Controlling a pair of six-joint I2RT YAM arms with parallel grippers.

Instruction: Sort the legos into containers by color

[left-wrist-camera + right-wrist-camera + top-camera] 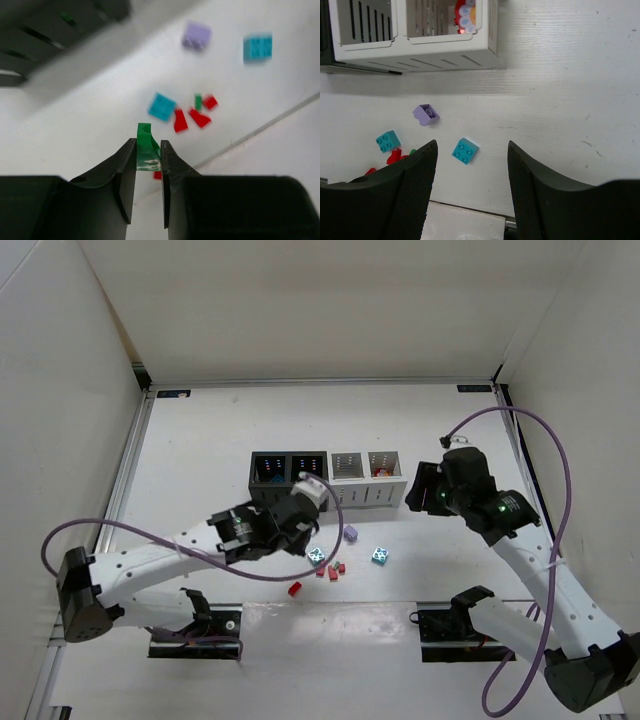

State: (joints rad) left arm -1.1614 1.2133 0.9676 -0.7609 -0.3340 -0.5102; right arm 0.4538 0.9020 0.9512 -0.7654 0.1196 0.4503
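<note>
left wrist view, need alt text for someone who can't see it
The left gripper has its black jaws shut on a green lego, held over the white table. Beyond it lie two light blue legos, a lilac lego and a few red pieces, with a black bin blurred at top left.

bright even light; left wrist view shows blurred legos (196, 36).

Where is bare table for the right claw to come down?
Bare: the table right of the rightmost blue brick, in front of the white bins. Crowded: the red bricks and lilac brick further left.
</note>
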